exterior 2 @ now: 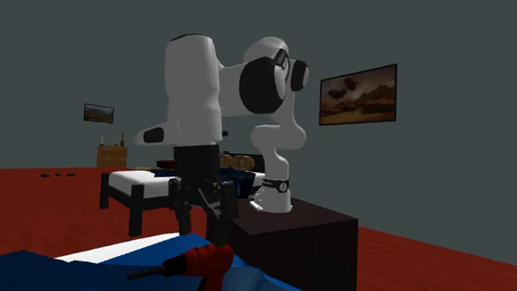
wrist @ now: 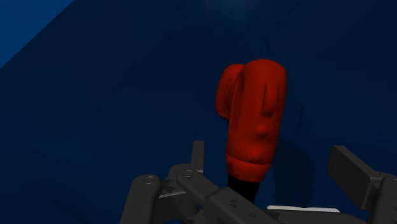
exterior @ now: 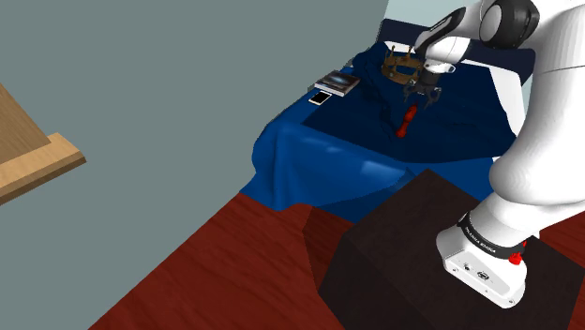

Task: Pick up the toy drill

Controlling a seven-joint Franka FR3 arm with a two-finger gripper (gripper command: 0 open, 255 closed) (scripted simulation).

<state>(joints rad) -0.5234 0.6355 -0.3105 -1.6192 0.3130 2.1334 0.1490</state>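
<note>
On the bed: the toy drill (exterior: 406,122) stands upright on the blue cover (exterior: 319,159), well apart from the books (exterior: 337,82) and near a brown framed object (exterior: 401,70).
Pincer: the pincer (exterior 2: 201,223) hangs just above the drill with its fingers spread and touching nothing. In the wrist view the red body sits between the two fingers, closer to one than the other, with a gap on each side.
Drill's shape: a rounded red body (wrist: 254,121) with a bulge on one flank and a dark narrow end toward the hand. The second exterior view shows a thin dark bit sticking out of it.
Likely handling: it looks like hard moulded plastic, so probably light, stiff and not fragile. The smooth curved skin may be slippery.
Where to hold: across the thick red body at its flatter flanks, near the middle so it hangs balanced. The thin bit and the bulge look like poor places to grip.
Surface: the cover looks soft, so it may give under a downward push and let the drill roll or tilt.
Risk: an off-centre close could squeeze the rounded body out sideways.
</note>
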